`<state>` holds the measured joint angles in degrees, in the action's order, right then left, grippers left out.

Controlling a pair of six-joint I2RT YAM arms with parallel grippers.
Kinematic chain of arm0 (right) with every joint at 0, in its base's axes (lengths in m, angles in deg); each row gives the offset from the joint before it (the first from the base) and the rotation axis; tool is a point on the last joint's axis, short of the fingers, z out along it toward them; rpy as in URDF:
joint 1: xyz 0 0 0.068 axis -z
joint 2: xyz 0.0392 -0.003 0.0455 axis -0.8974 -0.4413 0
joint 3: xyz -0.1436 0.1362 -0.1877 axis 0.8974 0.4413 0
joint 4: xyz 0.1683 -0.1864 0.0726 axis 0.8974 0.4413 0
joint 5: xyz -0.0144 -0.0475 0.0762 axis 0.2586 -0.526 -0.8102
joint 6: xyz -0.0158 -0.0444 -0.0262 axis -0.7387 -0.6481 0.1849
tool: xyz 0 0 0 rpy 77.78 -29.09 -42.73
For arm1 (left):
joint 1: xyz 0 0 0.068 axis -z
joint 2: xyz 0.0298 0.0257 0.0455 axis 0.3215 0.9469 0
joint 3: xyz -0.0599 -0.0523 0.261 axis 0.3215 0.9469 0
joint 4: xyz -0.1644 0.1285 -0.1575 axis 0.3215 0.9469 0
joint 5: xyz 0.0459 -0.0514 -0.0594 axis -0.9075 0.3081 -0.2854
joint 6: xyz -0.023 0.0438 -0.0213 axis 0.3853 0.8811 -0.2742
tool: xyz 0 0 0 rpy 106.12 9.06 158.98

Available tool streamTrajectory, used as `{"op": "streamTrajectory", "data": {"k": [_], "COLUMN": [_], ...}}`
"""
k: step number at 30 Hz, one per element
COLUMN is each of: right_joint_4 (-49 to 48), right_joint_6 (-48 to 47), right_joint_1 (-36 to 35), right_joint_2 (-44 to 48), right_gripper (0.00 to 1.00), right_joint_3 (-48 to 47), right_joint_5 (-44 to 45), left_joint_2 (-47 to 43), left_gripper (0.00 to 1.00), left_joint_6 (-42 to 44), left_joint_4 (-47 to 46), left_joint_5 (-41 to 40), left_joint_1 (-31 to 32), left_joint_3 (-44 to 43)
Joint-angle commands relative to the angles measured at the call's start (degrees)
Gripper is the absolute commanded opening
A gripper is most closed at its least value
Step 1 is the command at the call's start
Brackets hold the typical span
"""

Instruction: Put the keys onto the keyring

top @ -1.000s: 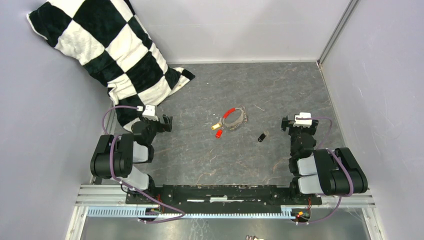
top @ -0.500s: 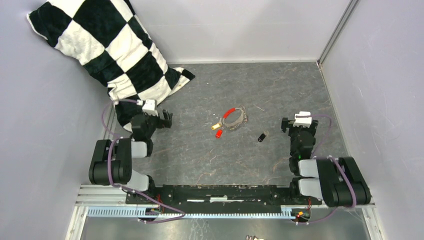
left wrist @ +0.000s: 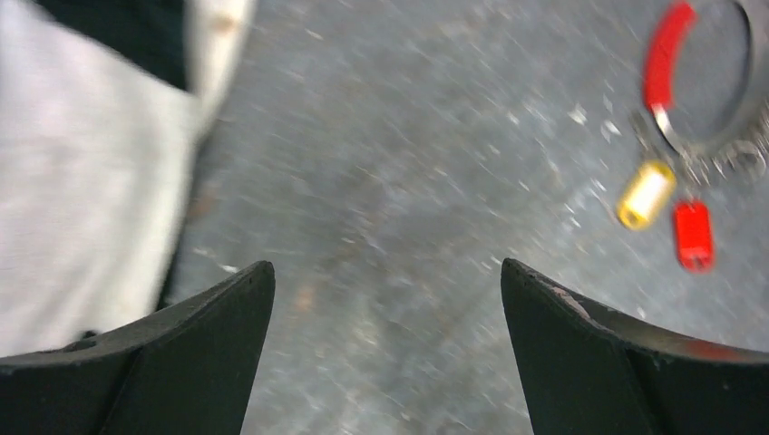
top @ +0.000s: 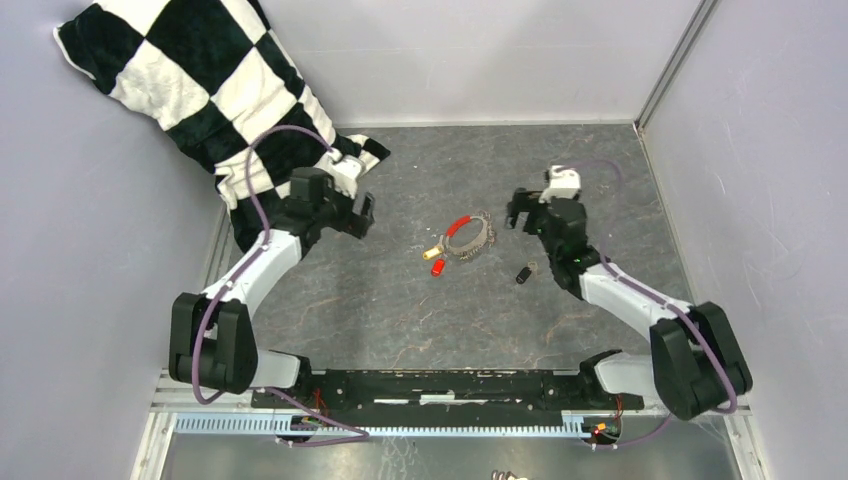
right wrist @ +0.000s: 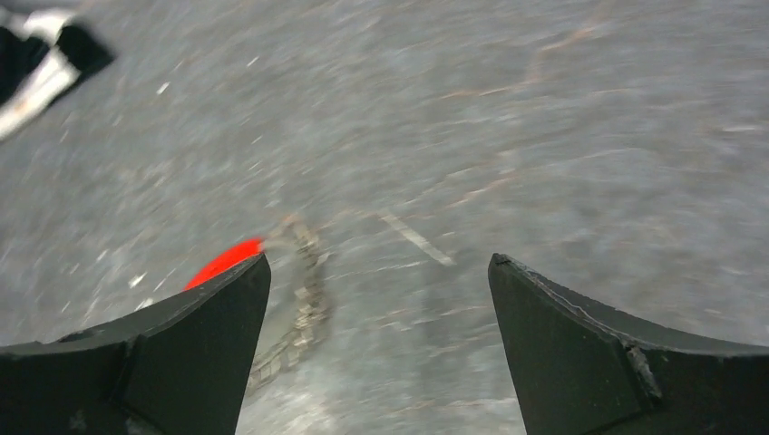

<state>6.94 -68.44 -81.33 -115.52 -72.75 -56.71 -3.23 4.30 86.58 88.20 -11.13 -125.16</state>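
2 arms in shot: the left black-and-white jointed arm (top: 255, 270) and the right black-and-white jointed arm (top: 625, 292), chunky black joint housings, white link shells. A purple cable (top: 287, 129) runs along the left one, another purple cable (top: 598, 163) along the right. Small white camera blocks (top: 345, 168) top both wrists. Close up, the left gripper (left wrist: 387, 272) shows 2 matte black wedge-shaped fingers (left wrist: 181, 362); the right gripper (right wrist: 379, 263) looks identical.
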Motion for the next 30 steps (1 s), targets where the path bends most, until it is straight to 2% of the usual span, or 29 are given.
{"op": "streamTrajectory", "data": {"k": [1,4,8,13,22,24,30], "right_joint_4": [12.2,11.9,13.0,18.0,25.9,28.3,29.3], "right_joint_6": [-1.8,-0.1,0.3,1.4,1.6,1.6,2.3], "right_joint_1": [-7.9,-11.2,-15.5,-18.5,-18.6,-18.6,-17.6], "right_joint_2": [-6.0,-10.9,-17.6,-24.9,-28.6,-29.2,-31.4], "right_gripper": [0.98,0.98,0.97,0.88,0.72,0.71,0.69], "right_joint_3": [-6.7,-9.4,-14.9,-22.0,-28.3,-29.0,-29.1], "right_joint_5": [0.1,-3.8,-3.6,-2.9,8.7,10.5,9.2], "left_joint_2": [-0.5,1.5,3.8,5.5,4.3,3.2,1.1], "left_gripper": [1.00,1.00,1.00,1.00,1.00,1.00,1.00], "left_joint_6": [5.5,3.7,2.2,2.0,4.8,5.8,7.3], "left_joint_4": [14.6,17.7,18.6,18.9,21.8,22.5,24.4], "left_joint_5": [-3.9,-1.5,0.5,1.4,1.9,2.3,3.0], "left_joint_1": [5.5,5.9,6.0,6.6,6.9,7.0,7.3], "left_joint_3": [-2.3,-4.9,-6.8,-7.5,-7.8,-7.9,-8.2]}}
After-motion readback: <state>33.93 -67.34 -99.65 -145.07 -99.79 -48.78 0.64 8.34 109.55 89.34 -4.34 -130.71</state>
